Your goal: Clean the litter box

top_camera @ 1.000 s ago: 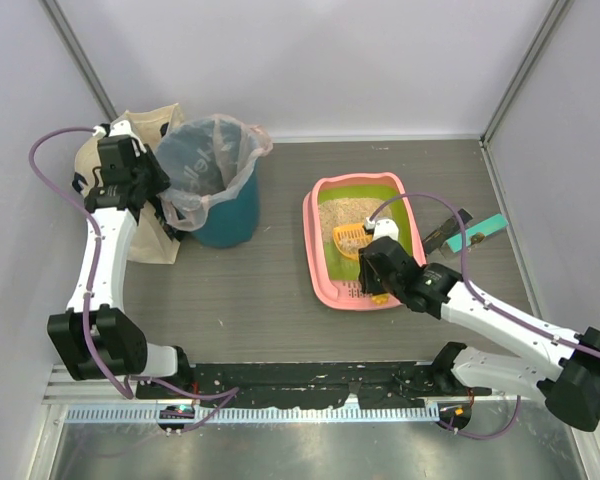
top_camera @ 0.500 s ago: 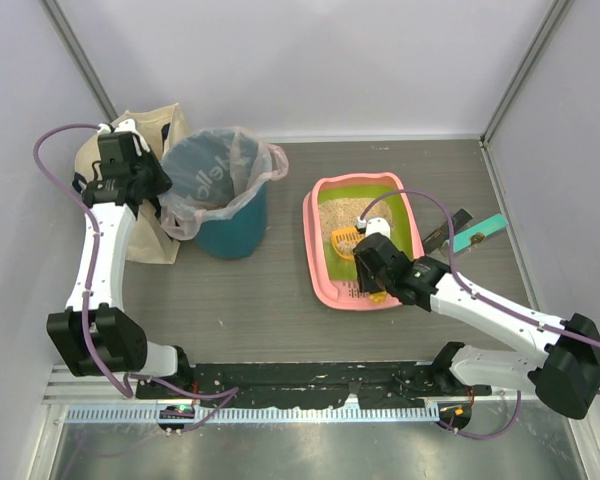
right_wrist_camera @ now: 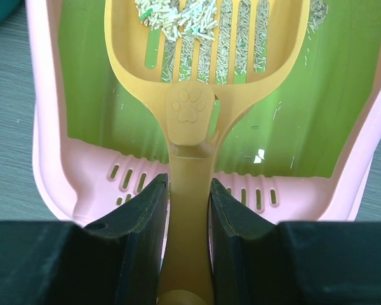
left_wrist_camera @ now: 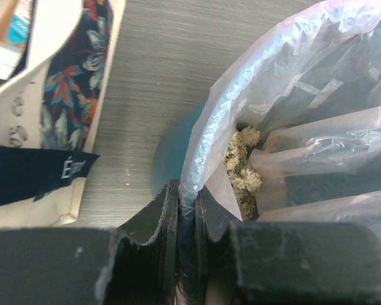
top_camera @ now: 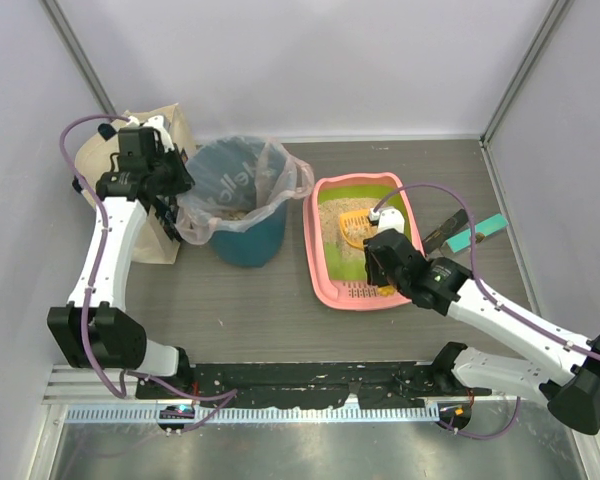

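- Grey wood-grain table (top_camera: 280,300) lies under a white-walled booth, with both arms bolted at its near edge.
- The litter box (top_camera: 311,240) (right_wrist_camera: 44,127) rests right of centre on the table, with its slotted ledge at the near end. Beige litter (top_camera: 332,215) covers the far part, and the green floor is bare nearer the ledge.
- An orange slotted scoop (top_camera: 355,227) (right_wrist_camera: 190,114) is inside the box. Its head is over the litter and carries some pellets, and its handle points back over the ledge.
- The right gripper (right_wrist_camera: 189,190) is clamped on the scoop's handle, one finger on each side.
- A teal round bin (top_camera: 245,240) stands just left of the box, lined with a clear bag (top_camera: 280,175) (left_wrist_camera: 273,82). Pale clumps (left_wrist_camera: 241,159) lie inside.
- The left gripper (left_wrist_camera: 185,197) is pinched tight on the bag's rim at the bin's left edge.
- A beige tote bag (top_camera: 150,245) with a floral panel stands left of the bin, near the wall.
- A teal object (top_camera: 477,233) and a black one (top_camera: 445,232) lie right of the box, too small to identify.
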